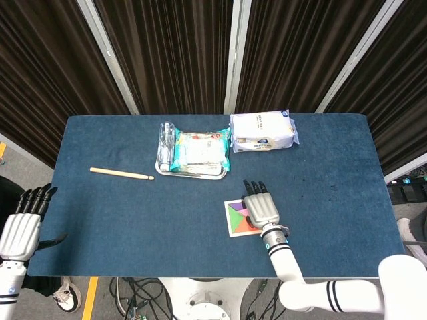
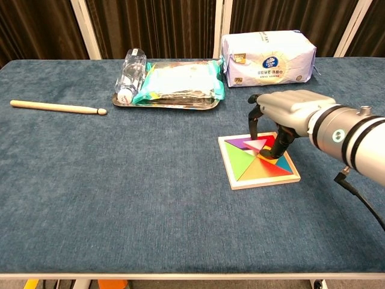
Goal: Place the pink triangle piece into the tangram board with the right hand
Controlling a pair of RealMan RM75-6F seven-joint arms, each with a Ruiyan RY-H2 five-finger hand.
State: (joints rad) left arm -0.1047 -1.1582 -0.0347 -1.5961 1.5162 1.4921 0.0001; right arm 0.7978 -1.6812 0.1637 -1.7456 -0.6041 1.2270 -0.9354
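Observation:
The tangram board (image 2: pixel 259 179) (image 1: pixel 231 225) is a white-framed square with coloured pieces, lying right of the table's centre. My right hand (image 2: pixel 283 114) (image 1: pixel 261 208) hovers over its far half and pinches the pink triangle piece (image 2: pixel 257 144) between thumb and fingertips, just above the board's purple and red pieces. In the head view the hand covers the right part of the board and hides only part of the triangle. My left hand (image 1: pixel 21 228) hangs off the table's near left corner, fingers apart, holding nothing.
A metal tray (image 2: pixel 165 101) at the back holds a plastic bottle (image 2: pixel 131 70) and a snack pack (image 2: pixel 180 79). A white tissue pack (image 2: pixel 267 57) lies behind the board. A wooden stick (image 2: pixel 57 108) lies at the far left.

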